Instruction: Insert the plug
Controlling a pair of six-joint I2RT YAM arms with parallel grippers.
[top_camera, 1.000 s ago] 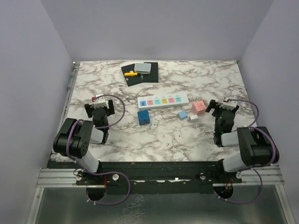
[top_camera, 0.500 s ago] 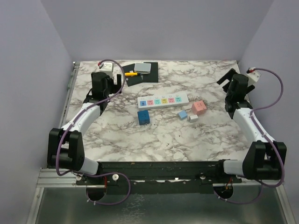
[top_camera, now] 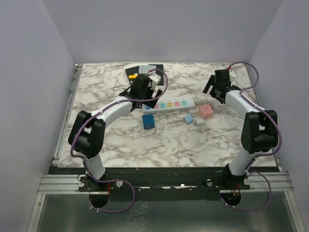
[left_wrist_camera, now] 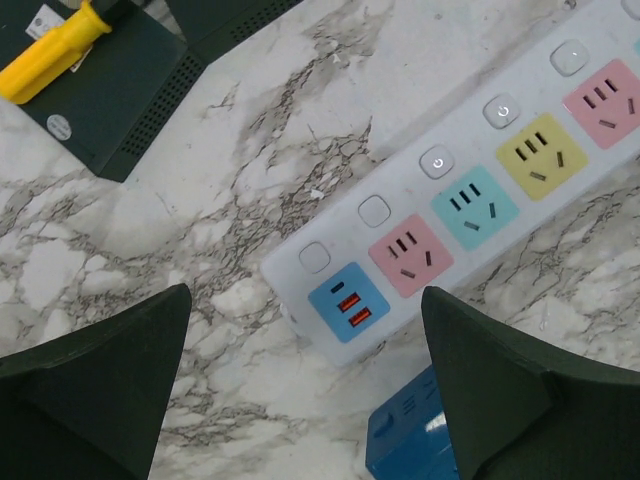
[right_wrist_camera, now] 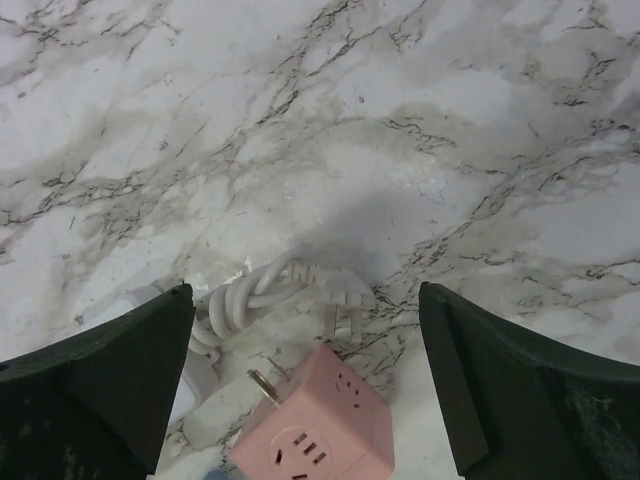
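A white power strip [top_camera: 169,103] with coloured sockets lies mid-table. In front of it are a blue cube plug [top_camera: 148,121], a pink cube plug [top_camera: 205,110], a small light-blue plug [top_camera: 188,118] and a grey one [top_camera: 199,123]. My left gripper [top_camera: 140,98] hovers open over the strip's left end [left_wrist_camera: 410,255], with the blue cube [left_wrist_camera: 410,440] below its right finger. Open too, my right gripper [top_camera: 213,92] hangs above the strip's coiled white cord plug [right_wrist_camera: 340,290] and the pink cube [right_wrist_camera: 315,435]. Neither gripper holds anything.
Two black boxes with vented sides at the back carry a yellow-handled screwdriver [left_wrist_camera: 60,45] and a grey box [top_camera: 147,69]. Lilac walls close the table on the left, right and back.
Both arms have left their folded poses near the bases, reached far outward, then swung in over the power strip's two ends. Both grippers stayed open.
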